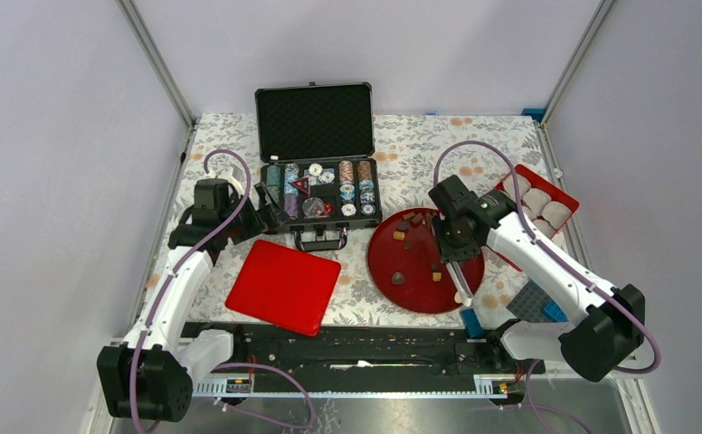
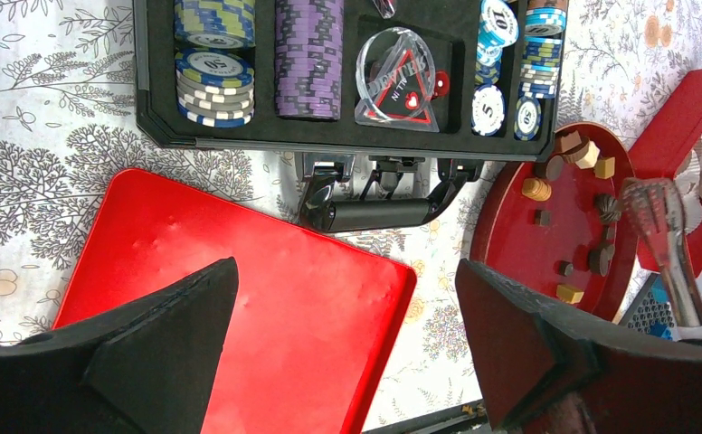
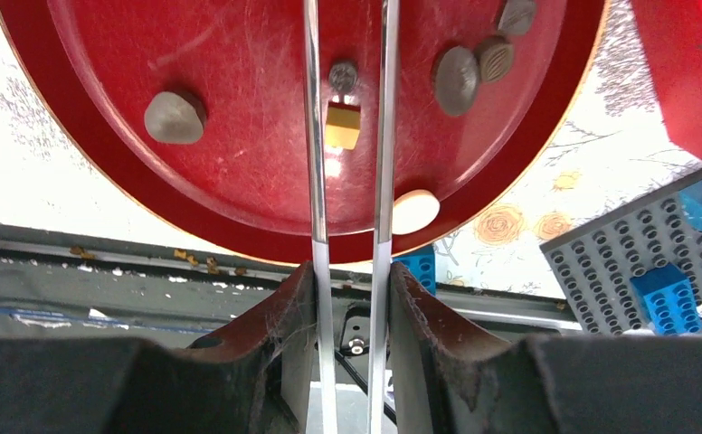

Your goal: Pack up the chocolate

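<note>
The chocolate pieces [image 1: 400, 236], dark brown, tan and cream, lie scattered on a round red plate [image 1: 379, 262]. My right gripper [image 1: 460, 237] hovers over the plate, shut on metal tongs [image 1: 460, 276]. In the right wrist view the gripper [image 3: 352, 280] squeezes the tongs' two arms [image 3: 314, 136], and a tan cube [image 3: 342, 126] lies between them on the plate [image 3: 239, 54]. A red box [image 1: 546, 203] with white paper cups stands at the right. My left gripper [image 1: 259, 217] is open and empty; in its wrist view the gripper [image 2: 346, 271] is above a flat red lid [image 2: 266, 298].
An open black case [image 1: 320, 194] of poker chips stands at the back centre, its handle toward the lid. A grey baseplate [image 1: 533, 303] with blue bricks lies at the front right near the table edge. The frame posts stand at the back corners.
</note>
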Controlling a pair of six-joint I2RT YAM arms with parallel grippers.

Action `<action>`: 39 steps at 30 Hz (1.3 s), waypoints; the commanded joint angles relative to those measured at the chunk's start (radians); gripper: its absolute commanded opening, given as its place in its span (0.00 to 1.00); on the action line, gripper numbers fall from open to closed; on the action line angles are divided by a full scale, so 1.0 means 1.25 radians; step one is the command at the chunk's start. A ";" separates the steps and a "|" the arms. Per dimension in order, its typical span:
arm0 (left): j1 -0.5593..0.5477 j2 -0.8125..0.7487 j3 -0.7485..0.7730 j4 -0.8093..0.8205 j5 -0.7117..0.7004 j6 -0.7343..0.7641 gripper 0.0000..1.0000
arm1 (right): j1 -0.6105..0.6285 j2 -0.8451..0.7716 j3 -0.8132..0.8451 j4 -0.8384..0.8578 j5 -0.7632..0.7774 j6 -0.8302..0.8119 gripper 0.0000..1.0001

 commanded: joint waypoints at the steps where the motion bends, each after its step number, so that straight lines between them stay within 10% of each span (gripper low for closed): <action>1: -0.002 0.003 0.017 0.034 0.016 0.008 0.99 | 0.000 -0.037 0.067 -0.008 0.093 0.029 0.16; 23: -0.003 0.017 0.021 0.034 -0.004 0.024 0.99 | -0.438 -0.061 0.041 0.059 0.003 -0.016 0.17; 39: -0.004 0.038 0.036 0.032 -0.003 0.027 0.99 | -0.450 -0.096 -0.020 0.016 -0.127 0.034 0.20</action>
